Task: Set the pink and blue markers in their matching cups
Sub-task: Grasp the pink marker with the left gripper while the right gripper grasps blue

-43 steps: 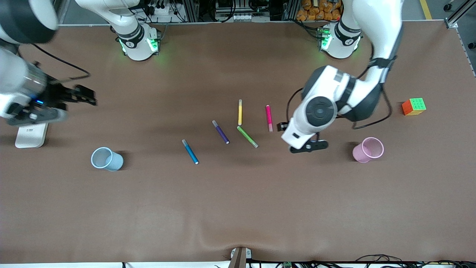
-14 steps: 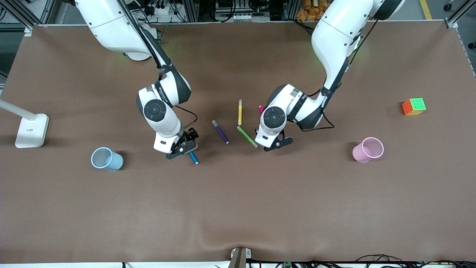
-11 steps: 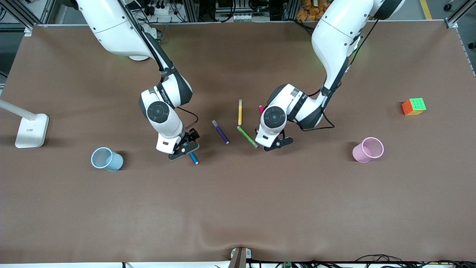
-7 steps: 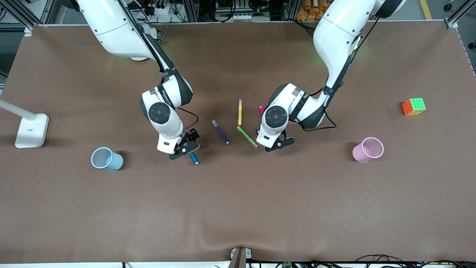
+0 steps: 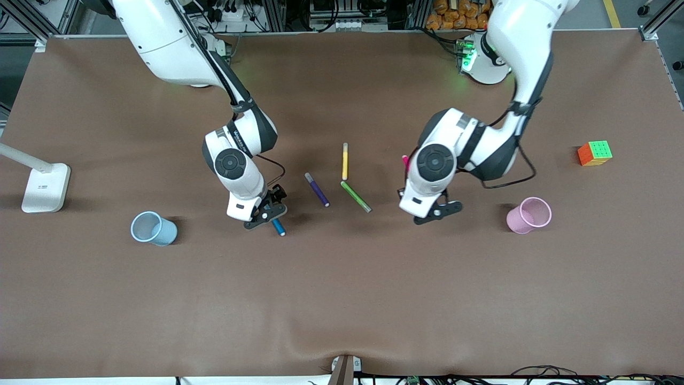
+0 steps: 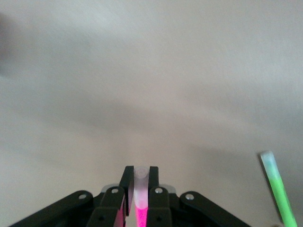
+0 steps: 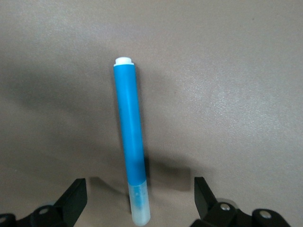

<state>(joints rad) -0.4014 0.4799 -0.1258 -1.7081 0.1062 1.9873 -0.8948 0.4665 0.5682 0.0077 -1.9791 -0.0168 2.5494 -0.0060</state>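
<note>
We see the pink marker [image 6: 140, 198] clamped between the fingers of the left gripper [image 6: 140, 189], its paler cap poking out past the fingertips. In the front view only the marker's magenta end [image 5: 405, 160] shows beside the wrist, and the left gripper [image 5: 434, 209] hangs over bare mat between the green pen [image 5: 356, 196] and the pink cup [image 5: 528, 215]. That cup stands toward the left arm's end of the table, well apart from the gripper.

The blue marker [image 5: 278, 227] lies flat on the table, and we find it lined up in the gap between the two fingers of the right gripper [image 7: 137, 196], which are spread wide on either side of its grey cap without touching it. In the front view the right gripper [image 5: 265, 214] sits low over the marker's capped end, while the white tip points toward the front camera. The blue cup [image 5: 153, 228] stands toward the right arm's end of the table, well apart from the marker.

Between the two grippers lie the purple pen [image 5: 317, 189], the yellow pen [image 5: 345, 161] and the green pen. A colour cube [image 5: 594, 153] sits near the left arm's end, a white lamp base [image 5: 45, 187] near the right arm's end. We make out small lettering on the right arm's wrist, too small to read.
</note>
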